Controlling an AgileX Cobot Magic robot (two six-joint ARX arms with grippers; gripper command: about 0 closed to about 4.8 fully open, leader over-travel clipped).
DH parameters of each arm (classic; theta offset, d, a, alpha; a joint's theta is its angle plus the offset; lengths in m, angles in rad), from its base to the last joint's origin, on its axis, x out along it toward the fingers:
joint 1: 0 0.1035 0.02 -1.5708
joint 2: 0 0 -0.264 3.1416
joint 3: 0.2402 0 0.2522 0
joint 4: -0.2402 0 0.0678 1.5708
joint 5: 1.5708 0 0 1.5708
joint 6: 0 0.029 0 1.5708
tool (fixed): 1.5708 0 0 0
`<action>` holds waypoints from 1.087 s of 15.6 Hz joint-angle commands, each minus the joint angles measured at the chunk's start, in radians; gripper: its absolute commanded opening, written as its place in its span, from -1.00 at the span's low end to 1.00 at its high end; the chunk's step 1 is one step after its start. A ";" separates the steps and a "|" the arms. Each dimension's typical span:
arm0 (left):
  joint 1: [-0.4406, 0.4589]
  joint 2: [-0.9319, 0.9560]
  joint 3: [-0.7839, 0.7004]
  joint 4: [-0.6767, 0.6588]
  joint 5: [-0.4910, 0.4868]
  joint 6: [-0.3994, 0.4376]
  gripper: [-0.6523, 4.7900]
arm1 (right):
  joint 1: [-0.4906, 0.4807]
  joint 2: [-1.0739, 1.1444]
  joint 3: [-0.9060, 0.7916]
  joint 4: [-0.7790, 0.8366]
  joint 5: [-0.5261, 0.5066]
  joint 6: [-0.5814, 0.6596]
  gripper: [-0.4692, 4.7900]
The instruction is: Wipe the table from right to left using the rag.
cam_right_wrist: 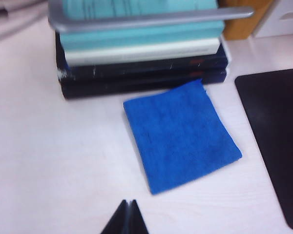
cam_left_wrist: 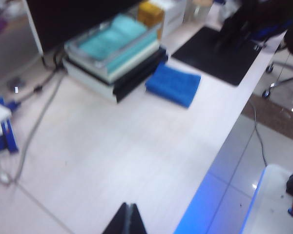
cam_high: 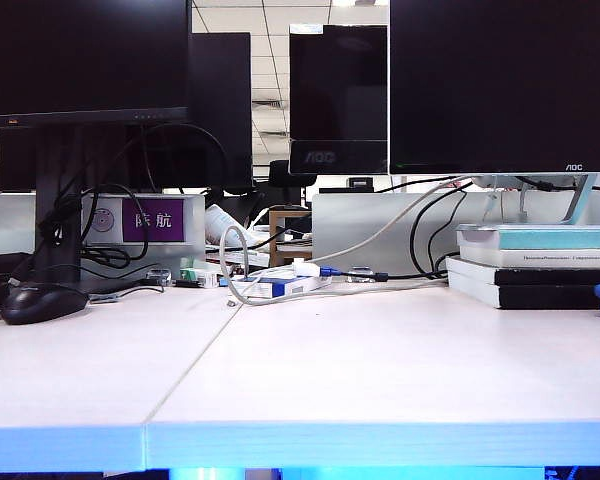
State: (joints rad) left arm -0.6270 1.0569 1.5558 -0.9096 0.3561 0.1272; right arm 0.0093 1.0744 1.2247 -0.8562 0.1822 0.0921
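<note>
Rag (cam_right_wrist: 180, 136) lies flat on the counter (cam_right_wrist: 53, 161), touching the book stack (cam_right_wrist: 141, 63), beside a black mat (cam_right_wrist: 276, 141); right gripper (cam_right_wrist: 127, 217) fingers clenched empty above it, left gripper (cam_left_wrist: 128, 219) fingers likewise clenched, well apart.

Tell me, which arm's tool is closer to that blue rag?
The right. Its shut tool hangs well above the table near the rag's edge; the left tool, also shut, sits much farther off across bare table.

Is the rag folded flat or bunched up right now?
Folded flat: the rag lies as a neat square on the table, beside the book stack.
</note>
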 commanded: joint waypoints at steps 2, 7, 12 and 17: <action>-0.004 -0.004 0.028 0.037 0.015 0.005 -0.78 | -0.015 0.080 0.003 -0.032 0.002 -0.045 -0.83; -0.004 -0.003 0.032 0.039 0.015 0.008 -0.78 | -0.151 0.216 0.003 0.043 -0.007 -0.171 -0.82; -0.004 -0.004 0.033 0.043 0.015 0.013 -0.78 | -0.221 0.422 0.004 0.106 -0.084 -0.219 -0.24; -0.004 -0.004 0.033 0.043 0.016 0.012 -0.78 | -0.226 0.570 0.011 0.185 -0.087 -0.283 0.01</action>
State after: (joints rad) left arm -0.6312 1.0561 1.5814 -0.8787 0.3664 0.1387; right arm -0.2157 1.6344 1.2263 -0.6888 0.0937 -0.1619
